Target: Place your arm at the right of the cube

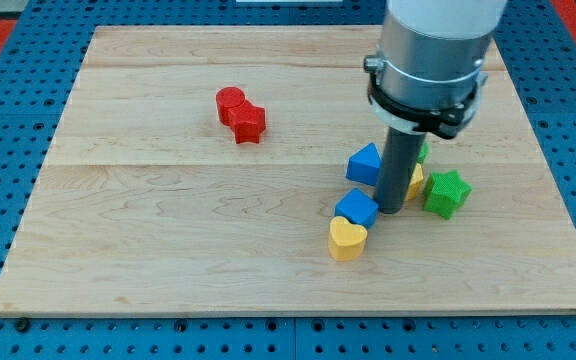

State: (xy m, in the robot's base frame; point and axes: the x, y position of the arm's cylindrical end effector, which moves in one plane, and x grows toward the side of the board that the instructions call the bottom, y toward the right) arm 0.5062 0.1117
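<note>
A blue cube (356, 208) lies on the wooden board (168, 230), right of the middle. My tip (390, 210) rests on the board just to the cube's right, almost touching it. A yellow heart (347, 239) touches the cube from below. A blue triangular block (365, 164) lies above the cube, left of my rod. A yellow block (415, 183) and a green block (422, 152) are partly hidden behind the rod.
A green star (446, 192) lies right of my rod. A red cylinder (231, 104) and a red star (249, 124) sit together at the upper left of the middle. A blue pegboard (8, 120) surrounds the board.
</note>
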